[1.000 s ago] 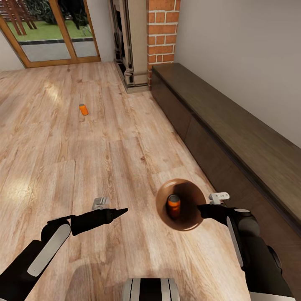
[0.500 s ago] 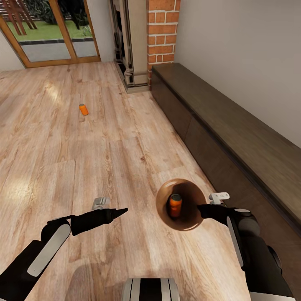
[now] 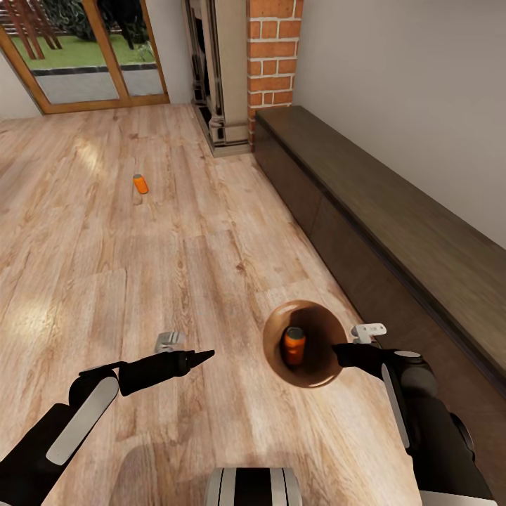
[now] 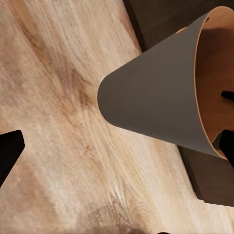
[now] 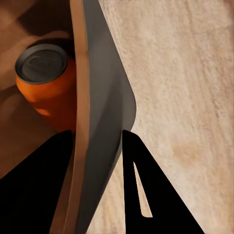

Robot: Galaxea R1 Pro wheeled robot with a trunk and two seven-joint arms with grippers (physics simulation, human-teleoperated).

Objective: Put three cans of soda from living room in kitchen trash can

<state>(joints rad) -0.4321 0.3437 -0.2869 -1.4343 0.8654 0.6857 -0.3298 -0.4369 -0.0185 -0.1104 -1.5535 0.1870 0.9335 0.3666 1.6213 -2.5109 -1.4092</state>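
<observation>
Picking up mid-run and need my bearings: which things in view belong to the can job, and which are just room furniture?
Job:
- trash can, rim pinched by right gripper
- orange can inside it
- orange can on the floor
- left gripper, nothing in it

Just there:
- long dark bench
- brick fireplace
- glass doors

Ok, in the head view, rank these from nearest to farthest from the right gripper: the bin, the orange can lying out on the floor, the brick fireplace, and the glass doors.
1. The trash can, held at its rim by the right gripper.
2. The orange can on the floor, far ahead to the left.
3. The brick fireplace, beyond the bench's end.
4. The glass doors, at the far left wall.
</observation>
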